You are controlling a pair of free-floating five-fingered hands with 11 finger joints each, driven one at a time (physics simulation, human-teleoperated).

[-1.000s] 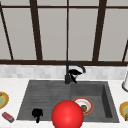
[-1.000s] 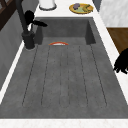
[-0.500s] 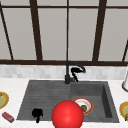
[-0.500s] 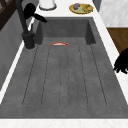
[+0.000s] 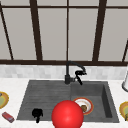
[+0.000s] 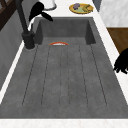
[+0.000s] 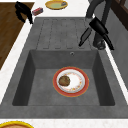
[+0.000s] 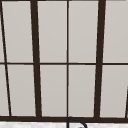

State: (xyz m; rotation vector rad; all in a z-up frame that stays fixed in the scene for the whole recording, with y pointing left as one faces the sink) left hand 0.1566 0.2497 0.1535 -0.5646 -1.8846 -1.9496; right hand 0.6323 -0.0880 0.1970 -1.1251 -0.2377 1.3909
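My right hand (image 5: 79, 75) hangs open beside the black faucet (image 5: 67, 75), just under its spout, fingers straight and pointing down toward the basin (image 7: 98, 28). I cannot tell whether it touches the faucet. My left hand (image 5: 37, 114) floats at the front left edge of the sink (image 5: 25, 100), over the drainboard's rim, fingers relaxed and drooping, holding nothing (image 7: 22, 11). In the basin lies a red-rimmed white plate (image 7: 77, 86) with a brown lump of food (image 7: 64, 80) on it. A red sphere (image 5: 67, 115) stands low in the front view, before the sink's front edge.
A ribbed drainboard (image 6: 65, 75) forms the sink's left half. A yellow plate (image 7: 56, 4) and a small red block (image 7: 37, 10) lie on the left counter. Another yellow plate (image 6: 81, 8) and a white object (image 5: 125, 82) are on the right counter. A window (image 8: 67, 62) rises behind.
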